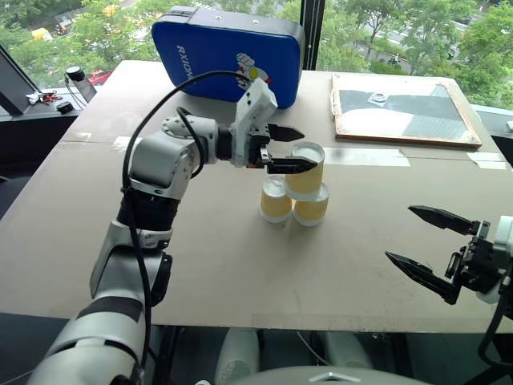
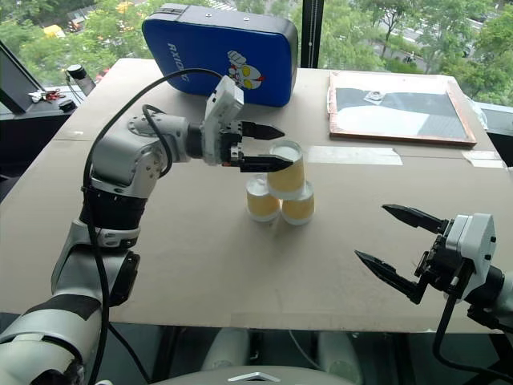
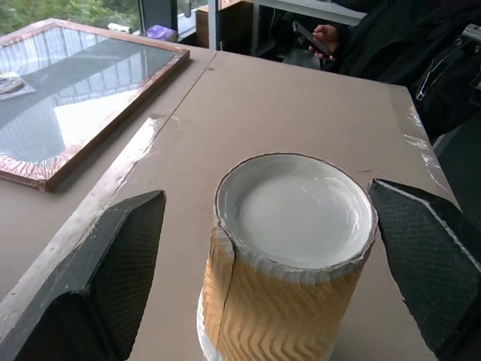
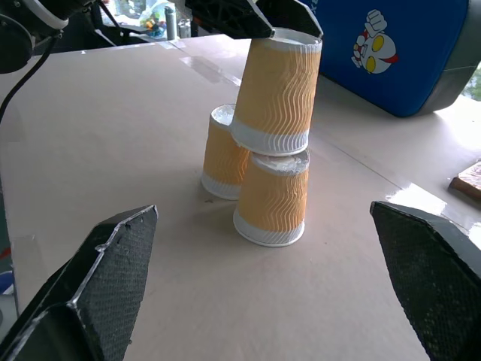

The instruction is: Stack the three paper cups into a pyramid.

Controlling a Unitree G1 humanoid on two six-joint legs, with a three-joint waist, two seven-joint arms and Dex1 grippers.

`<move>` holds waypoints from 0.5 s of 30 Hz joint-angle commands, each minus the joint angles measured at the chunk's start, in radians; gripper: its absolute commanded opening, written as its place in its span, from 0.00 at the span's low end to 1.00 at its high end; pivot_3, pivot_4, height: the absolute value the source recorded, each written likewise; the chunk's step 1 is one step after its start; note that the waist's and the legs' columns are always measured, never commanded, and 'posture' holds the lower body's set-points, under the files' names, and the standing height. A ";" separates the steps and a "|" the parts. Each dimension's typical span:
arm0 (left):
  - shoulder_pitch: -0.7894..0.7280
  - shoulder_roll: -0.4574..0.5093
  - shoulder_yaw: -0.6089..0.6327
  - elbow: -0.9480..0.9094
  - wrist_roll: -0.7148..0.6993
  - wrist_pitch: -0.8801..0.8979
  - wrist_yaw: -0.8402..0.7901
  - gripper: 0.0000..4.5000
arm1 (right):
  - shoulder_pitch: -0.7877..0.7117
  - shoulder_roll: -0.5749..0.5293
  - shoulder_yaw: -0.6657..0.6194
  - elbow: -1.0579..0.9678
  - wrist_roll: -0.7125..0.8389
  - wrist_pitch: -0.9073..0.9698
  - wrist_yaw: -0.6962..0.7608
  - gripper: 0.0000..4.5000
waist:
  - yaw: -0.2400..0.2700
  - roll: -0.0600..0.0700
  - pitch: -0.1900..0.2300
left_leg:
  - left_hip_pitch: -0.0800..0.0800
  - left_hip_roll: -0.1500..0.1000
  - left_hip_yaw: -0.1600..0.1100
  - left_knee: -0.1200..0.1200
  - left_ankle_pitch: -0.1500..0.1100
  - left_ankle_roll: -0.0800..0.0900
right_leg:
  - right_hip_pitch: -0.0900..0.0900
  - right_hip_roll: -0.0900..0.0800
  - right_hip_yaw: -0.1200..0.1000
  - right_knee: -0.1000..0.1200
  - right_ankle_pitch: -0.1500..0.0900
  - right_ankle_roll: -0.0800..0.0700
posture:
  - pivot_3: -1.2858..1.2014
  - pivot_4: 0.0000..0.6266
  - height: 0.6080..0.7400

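Paper cups stacked two below, one on top, left fingers spread around the top cup

Yellow-orange ribbed cups stand near the middle of the brown table (image 1: 240, 273), all three upside down, wide rims down and white bases up, long axes upright. Two bottom cups sit side by side, touching or nearly so: the left bottom cup (image 1: 275, 200) and the right bottom cup (image 1: 311, 207). On them rests the top cup (image 1: 305, 172), also inverted; in the right wrist view it sits mostly over the right bottom cup and looks slightly tilted.

From 9 o'clock of the stack the left gripper (image 1: 290, 149) reaches in, roughly level. Its two black fingers (image 3: 124, 256) stand wide apart on either side of the top cup's base, with clear gaps between the pads and the cup wall in the left wrist view, so it grips nothing.

At 4 o'clock of the stack, well apart from it, the right gripper (image 1: 423, 244) hovers over the table edge, fingers spread wide and empty.

Beyond the cups, at 12 o'clock, a blue hard case stands on the table; at 2 o'clock lies a framed panel (image 1: 405, 108)
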 commanded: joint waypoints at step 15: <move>0.939 -0.019 0.536 -0.470 -0.116 -0.161 0.246 0.99 | 0.008 0.089 0.086 0.203 -0.199 -0.131 -0.027 1.00 | 0.005 0.001 -0.002 | 0.002 0.000 0.001 0.000 -0.001 0.001 | 0.000 -0.003 0.002 0.001 0.000 0.000 | 0.52 0.24 1.00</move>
